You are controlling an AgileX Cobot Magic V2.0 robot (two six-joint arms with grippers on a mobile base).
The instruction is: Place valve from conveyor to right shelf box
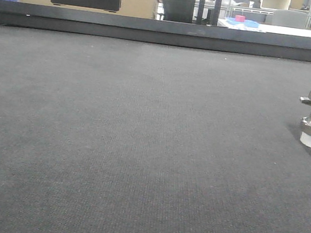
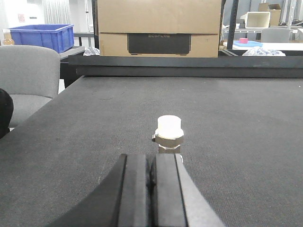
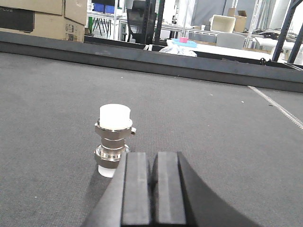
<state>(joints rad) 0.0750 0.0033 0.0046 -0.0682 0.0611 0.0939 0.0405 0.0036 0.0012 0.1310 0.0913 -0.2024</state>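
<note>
— Where is the small silver metal valve with white plastic caps [image 3: 113, 139] found?

— It is seen standing upright on the wide dark grey woven conveyor belt [image 3: 227, 132], left of centre in the right wrist view. In the front view it is shown at the right edge of the frame.

— How is the right gripper [image 3: 154, 158] held?

— Its two black pads are pressed together at the bottom centre of the frame. The valve is placed just beyond them and slightly to the left, apart from them.

— And the left gripper [image 2: 151, 158]?

— Its pads are likewise closed against each other at the bottom centre of the left wrist view. A second silver valve with a white cap [image 2: 169, 135] is set upright just past them, near the middle of the frame. Whether they touch cannot be told, since its base is hidden by the pads.

— What is seen further out?

— A black rail [image 1: 167, 32] is run across the upper part of the front view, at the belt's far edge. Behind it, brown cardboard boxes [image 2: 158, 28] are stacked at the top centre of the left wrist view, and a blue plastic crate [image 2: 40, 35] is placed at the upper left.
</note>
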